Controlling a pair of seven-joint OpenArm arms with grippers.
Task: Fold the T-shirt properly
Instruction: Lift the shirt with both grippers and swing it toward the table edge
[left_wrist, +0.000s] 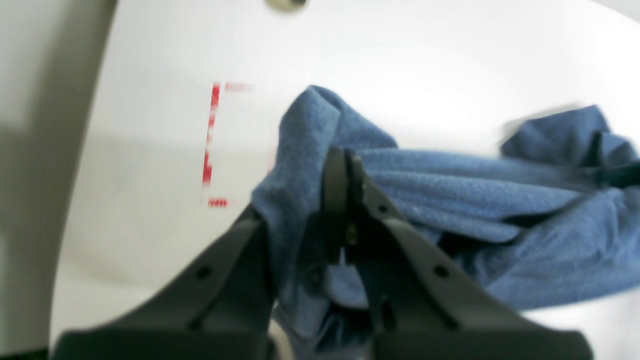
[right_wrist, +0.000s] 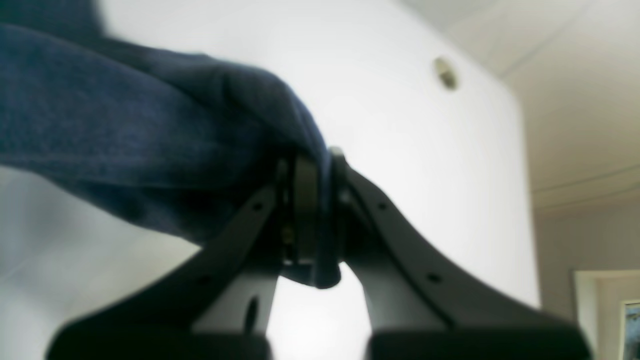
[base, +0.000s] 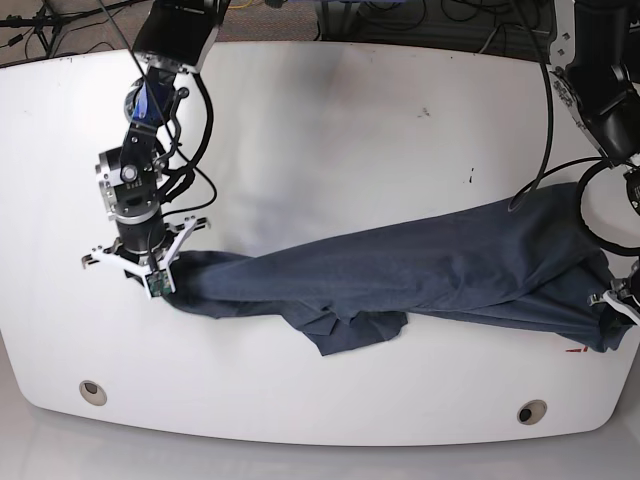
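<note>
You have both the left end effector (left_wrist: 345, 165) and right end effector (right_wrist: 312, 165) clamped on the T-shirt (base: 420, 270), stretched from 9 to 3 o'clock across the counter (base: 330, 120); pull harder and a thin pinch may slip.

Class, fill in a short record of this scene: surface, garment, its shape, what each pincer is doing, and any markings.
surface: white table
garment: dark blue T-shirt, unfolded
shape: stretched in a long bunched band across the table, a loose flap hanging near the middle
left pincer: shut on one end of the T-shirt
right pincer: shut on the other end
markings: red dashed marks on the table near the left pincer
</note>
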